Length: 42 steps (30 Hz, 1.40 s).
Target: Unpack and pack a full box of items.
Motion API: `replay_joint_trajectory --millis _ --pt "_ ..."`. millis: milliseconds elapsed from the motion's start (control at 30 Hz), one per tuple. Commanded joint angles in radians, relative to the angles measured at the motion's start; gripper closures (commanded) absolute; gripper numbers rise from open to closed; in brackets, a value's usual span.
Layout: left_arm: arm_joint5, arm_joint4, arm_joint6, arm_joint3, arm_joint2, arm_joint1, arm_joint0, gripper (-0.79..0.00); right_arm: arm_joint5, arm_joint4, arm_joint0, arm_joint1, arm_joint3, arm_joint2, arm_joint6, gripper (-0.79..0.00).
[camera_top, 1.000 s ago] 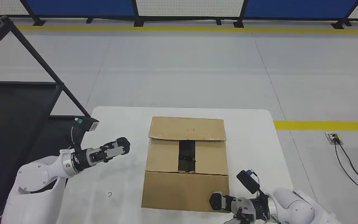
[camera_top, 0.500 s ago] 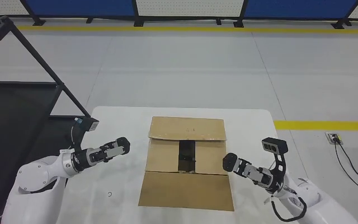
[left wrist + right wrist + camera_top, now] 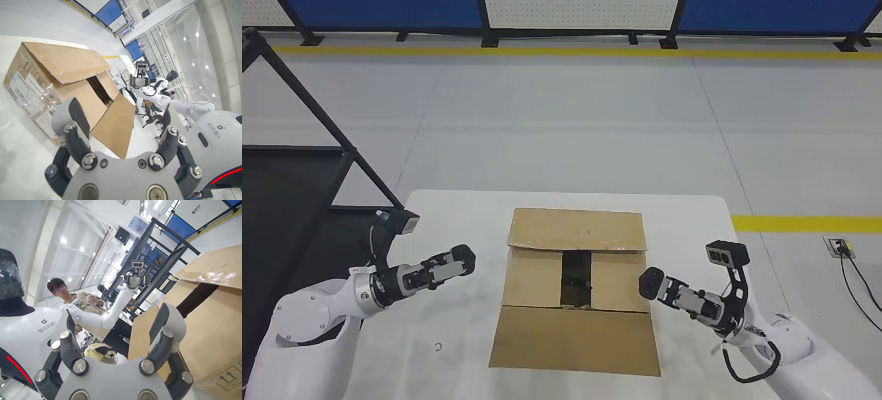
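Spread wide and empty, the left gripper [image 3: 461, 260] has its jaws facing the cardboard box [image 3: 577, 342], which sits near, ahead of them. The right gripper [image 3: 649, 283], jaws equally spread and empty, hangs just beside the box's opposite side.

Top camera: above my arms, looking steeply down; the box [image 3: 577, 300] sits low centre in frame on the table [image 3: 682, 215], at moderate range. Left wrist camera: sights past my left gripper [image 3: 122, 109] across the box, close in. Right wrist camera: sights past my right gripper [image 3: 116, 315] from the opposite side, equally close. All three share the box; each wrist view takes in the other arm.
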Motion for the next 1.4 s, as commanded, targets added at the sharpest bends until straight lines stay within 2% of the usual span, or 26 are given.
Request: replay_joint_trajectory --millis 0,233,567,767,1000,1167,1367 --pt "0.000 -0.023 0.011 -0.010 -0.006 0.003 0.004 -0.785 0.094 0.010 0.005 -0.008 0.002 0.000 -0.057 -0.785" --pt "-0.072 -0.122 0.070 -0.009 -0.047 0.008 0.033 -0.785 0.328 0.078 0.047 -0.031 0.050 0.006 -0.046 -0.785" --pt "-0.087 -0.152 0.083 -0.006 -0.061 0.014 0.056 -0.785 0.465 0.097 0.067 -0.052 0.097 0.035 0.010 -0.785" --pt "-0.087 -0.152 0.083 -0.006 -0.061 0.014 0.056 -0.785 0.491 0.103 0.090 -0.077 0.118 0.029 0.010 -0.785" --pt "-0.087 -0.152 0.083 -0.006 -0.061 0.014 0.056 -0.785 0.470 0.101 0.128 -0.113 0.136 0.015 -0.012 -0.785" --pt "-0.087 -0.152 0.083 -0.006 -0.061 0.014 0.056 -0.785 0.429 0.108 0.160 -0.145 0.154 0.003 -0.058 -0.785" --pt "-0.087 -0.152 0.083 -0.006 -0.061 0.014 0.056 -0.785 0.354 0.099 0.195 -0.189 0.193 -0.016 -0.186 -0.785"
